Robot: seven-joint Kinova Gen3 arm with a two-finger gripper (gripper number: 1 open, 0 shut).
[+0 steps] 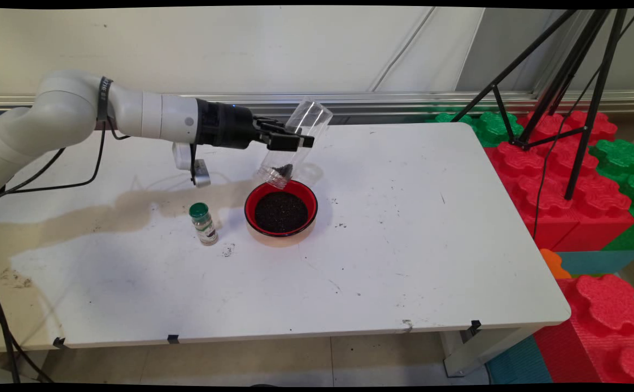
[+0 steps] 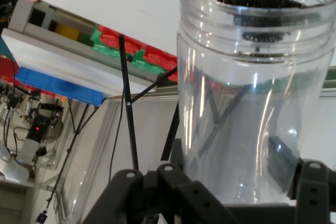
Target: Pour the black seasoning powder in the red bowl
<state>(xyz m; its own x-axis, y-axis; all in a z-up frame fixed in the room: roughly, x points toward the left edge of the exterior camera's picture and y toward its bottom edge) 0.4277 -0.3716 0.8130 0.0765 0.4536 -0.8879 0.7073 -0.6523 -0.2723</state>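
My gripper point(image 1: 295, 141) is shut on a clear plastic jar point(image 1: 297, 142), held tipped mouth-down over a red bowl point(image 1: 310, 198). A small heap of dark grains lies at the jar's mouth, just above the bowl's far rim. The bowl holds a bed of the same dark grains point(image 1: 280, 211). In the hand view the jar point(image 2: 252, 93) fills the right side between the black fingers point(image 2: 283, 166), with dark grains point(image 2: 257, 1) gathered at its threaded mouth.
A small spice bottle with a green cap point(image 1: 203, 222) stands left of the bowl. Stray grains dot the white table point(image 1: 415, 261). A black tripod point(image 1: 567, 81) and red and green foam blocks point(image 1: 567, 179) stand to the right of the table.
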